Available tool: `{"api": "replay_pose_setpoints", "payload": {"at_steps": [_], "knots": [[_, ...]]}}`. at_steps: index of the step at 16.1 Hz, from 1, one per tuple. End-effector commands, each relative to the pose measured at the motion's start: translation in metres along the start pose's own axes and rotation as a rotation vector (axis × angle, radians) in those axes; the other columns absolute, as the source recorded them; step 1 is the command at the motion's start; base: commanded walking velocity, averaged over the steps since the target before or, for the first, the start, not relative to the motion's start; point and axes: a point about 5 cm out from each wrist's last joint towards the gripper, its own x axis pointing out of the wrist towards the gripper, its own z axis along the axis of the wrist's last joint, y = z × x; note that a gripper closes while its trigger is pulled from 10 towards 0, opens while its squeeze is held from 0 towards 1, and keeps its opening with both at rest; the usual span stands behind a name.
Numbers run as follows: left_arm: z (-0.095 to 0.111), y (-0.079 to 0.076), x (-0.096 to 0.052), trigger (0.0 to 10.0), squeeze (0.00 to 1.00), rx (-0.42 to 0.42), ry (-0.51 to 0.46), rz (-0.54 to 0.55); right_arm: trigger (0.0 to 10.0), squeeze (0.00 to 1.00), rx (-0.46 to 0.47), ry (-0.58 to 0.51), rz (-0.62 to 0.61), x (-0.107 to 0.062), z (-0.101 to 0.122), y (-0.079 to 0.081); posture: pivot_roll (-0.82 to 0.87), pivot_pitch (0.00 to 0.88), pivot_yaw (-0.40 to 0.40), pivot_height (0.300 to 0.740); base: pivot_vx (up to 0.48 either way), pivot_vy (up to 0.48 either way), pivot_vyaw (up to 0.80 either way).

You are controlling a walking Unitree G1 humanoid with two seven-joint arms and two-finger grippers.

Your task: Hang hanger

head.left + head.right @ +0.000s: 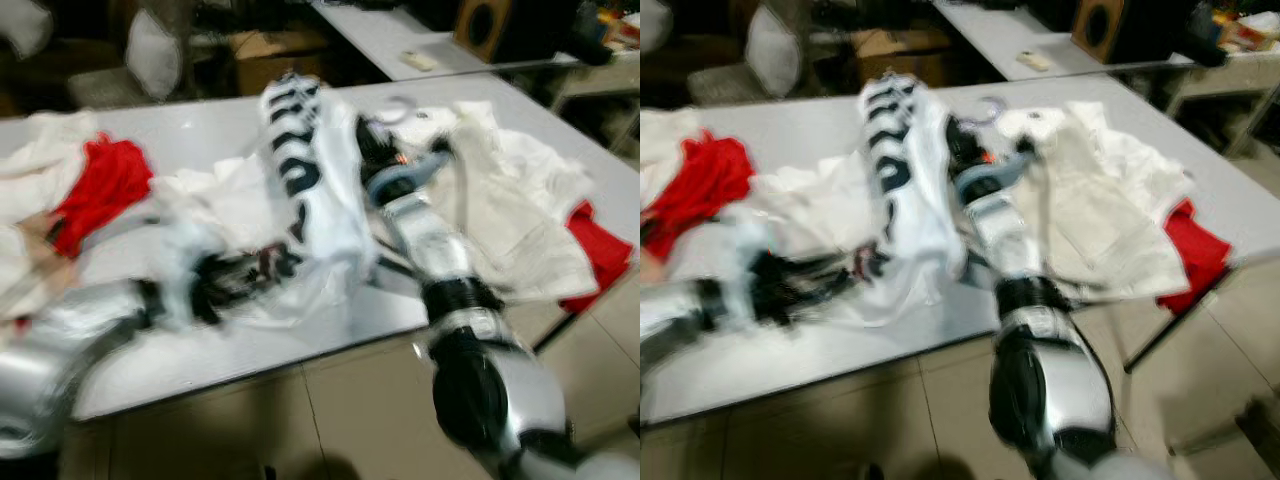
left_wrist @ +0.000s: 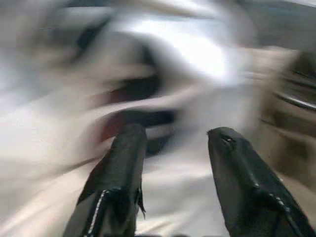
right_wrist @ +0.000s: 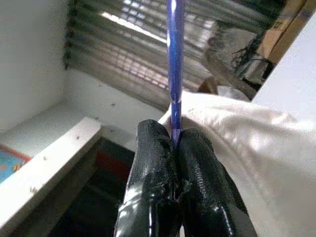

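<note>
A white shirt with black lettering (image 1: 310,180) stands bunched up over the grey table (image 1: 200,130). My right gripper (image 3: 174,129) is shut on the thin blue rod of a hanger (image 3: 174,59), with white cloth beside its fingers. In the eye views that gripper (image 1: 372,145) sits at the shirt's upper right edge, and a pale hook (image 1: 398,108) curls just beyond it. My left gripper (image 2: 175,136) is open, its two black fingers apart over blurred white cloth. It lies low on the table at the shirt's lower hem (image 1: 265,268).
A red garment (image 1: 100,190) and white clothes lie at the table's left. A white garment (image 1: 510,210) over red cloth (image 1: 600,250) covers the right end. Behind are a second table (image 1: 390,40), a speaker (image 1: 490,25), a cardboard box (image 1: 270,55) and a chair (image 1: 150,55).
</note>
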Motion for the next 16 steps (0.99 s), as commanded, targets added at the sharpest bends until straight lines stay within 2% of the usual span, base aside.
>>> {"api": "replay_pose_setpoints", "payload": {"at_steps": [1, 2, 3, 5, 6, 7, 8, 9, 10, 12, 14, 16], "knots": [[-0.004, 0.011, -0.001, 10.0, 1.00, -0.013, -0.023, 0.135, 10.0, 0.00, 0.011, 0.023, 0.048, -0.006, -0.004, 0.007, 0.04, 0.000, 0.001, 0.740, 0.000, 0.000, 0.80], [-0.007, 0.015, 0.001, 10.0, 1.00, -0.049, -0.055, 0.213, 10.0, 0.00, 0.027, 0.027, 0.087, -0.015, -0.002, 0.011, 0.04, 0.000, 0.006, 0.740, 0.000, 0.000, 0.80], [-0.012, 0.011, 0.006, 10.0, 1.00, -0.101, -0.082, 0.230, 10.0, 0.00, 0.036, 0.025, 0.118, -0.025, 0.002, 0.013, 0.04, 0.000, 0.010, 0.740, 0.000, 0.000, 0.79], [-0.025, 0.000, 0.015, 10.0, 1.00, -0.154, -0.070, 0.259, 10.0, 0.00, 0.096, -0.026, 0.107, -0.044, 0.014, 0.015, 0.02, 0.000, 0.024, 0.740, 0.000, 0.000, 0.79], [-0.032, -0.008, 0.019, 10.0, 1.00, -0.165, -0.067, 0.245, 10.0, 0.00, 0.109, -0.038, 0.109, -0.052, 0.018, 0.017, 0.01, 0.000, 0.015, 0.740, 0.000, 0.000, 0.79], [-0.034, -0.009, 0.020, 10.0, 0.98, -0.152, -0.068, 0.249, 10.0, 0.00, 0.094, -0.038, 0.102, -0.056, 0.019, 0.018, 0.00, 0.000, 0.007, 0.740, 0.000, 0.000, 0.79], [-0.037, -0.011, 0.023, 10.0, 0.92, -0.142, -0.075, 0.265, 10.0, 0.00, 0.087, -0.036, 0.087, -0.062, 0.021, 0.021, -0.01, 0.000, 0.005, 0.740, 0.000, 0.000, 0.79], [-0.038, -0.013, 0.025, 10.0, 0.69, -0.141, -0.096, 0.298, 10.0, 0.00, 0.071, -0.020, 0.072, -0.070, 0.023, 0.024, -0.01, 0.000, 0.009, 0.740, 0.000, 0.000, 0.79], [-0.039, -0.015, 0.026, 10.0, 0.69, -0.145, -0.102, 0.305, 10.0, 0.00, 0.064, -0.008, 0.068, -0.074, 0.024, 0.025, -0.01, 0.000, 0.011, 0.740, 0.000, 0.000, 0.79], [-0.040, -0.020, 0.034, 10.0, 0.70, -0.129, -0.103, 0.319, 10.0, 0.00, -0.021, 0.050, 0.011, -0.084, 0.023, 0.021, -0.01, 0.000, 0.007, 0.740, 0.000, -0.144, 0.79], [-0.042, -0.022, 0.038, 10.0, 0.70, -0.095, -0.088, 0.331, 10.0, 0.00, -0.049, 0.062, -0.016, -0.085, 0.022, 0.021, -0.01, 0.000, -0.013, 0.740, 0.000, -0.300, 0.79], [-0.042, -0.026, 0.037, 10.0, 0.70, -0.103, -0.108, 0.344, 10.0, 0.00, -0.091, 0.097, -0.030, -0.083, 0.021, 0.025, 0.00, 0.000, -0.030, 0.740, 0.000, -0.300, 0.79]]}}
